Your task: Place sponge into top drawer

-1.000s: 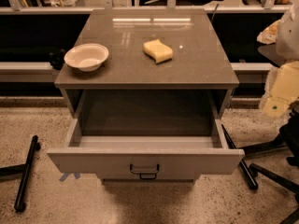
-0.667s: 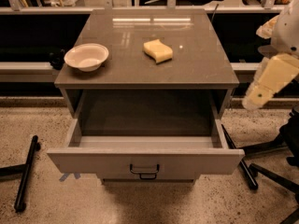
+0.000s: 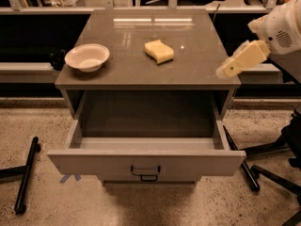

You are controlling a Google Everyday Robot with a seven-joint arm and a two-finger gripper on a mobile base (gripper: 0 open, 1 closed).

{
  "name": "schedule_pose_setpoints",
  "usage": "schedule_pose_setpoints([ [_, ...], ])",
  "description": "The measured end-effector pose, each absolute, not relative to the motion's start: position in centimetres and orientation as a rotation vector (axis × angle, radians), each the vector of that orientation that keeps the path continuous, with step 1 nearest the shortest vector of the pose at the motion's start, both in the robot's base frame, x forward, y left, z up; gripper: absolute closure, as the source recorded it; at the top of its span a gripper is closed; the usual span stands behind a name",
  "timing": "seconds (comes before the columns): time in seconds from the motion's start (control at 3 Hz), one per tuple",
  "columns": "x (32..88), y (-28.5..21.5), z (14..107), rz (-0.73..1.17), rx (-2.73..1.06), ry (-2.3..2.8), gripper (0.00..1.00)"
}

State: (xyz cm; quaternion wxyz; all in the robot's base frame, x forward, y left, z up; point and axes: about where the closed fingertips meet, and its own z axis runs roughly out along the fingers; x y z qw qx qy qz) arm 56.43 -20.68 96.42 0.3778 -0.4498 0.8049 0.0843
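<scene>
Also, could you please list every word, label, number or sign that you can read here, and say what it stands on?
None: there is no readable text anywhere in this view.
The sponge, the bowl, the cabinet top and the top drawer front are all plain.
The gripper, near the cabinet top's right front corner, shows no marking either.

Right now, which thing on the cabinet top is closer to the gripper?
The pale yellow sponge near the middle; the cream bowl sits at the far left, and the gripper hangs by the right edge.
</scene>
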Motion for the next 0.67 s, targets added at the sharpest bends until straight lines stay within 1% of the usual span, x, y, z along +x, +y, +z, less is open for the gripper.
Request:
schedule_pose_setpoints([
  [0.33,60.49,-18.93,96.18,0.341,-1.080,1.965,0.00],
  [0.67,61.31,-18.67,95.95,0.372,-1.064,1.950,0.00],
])
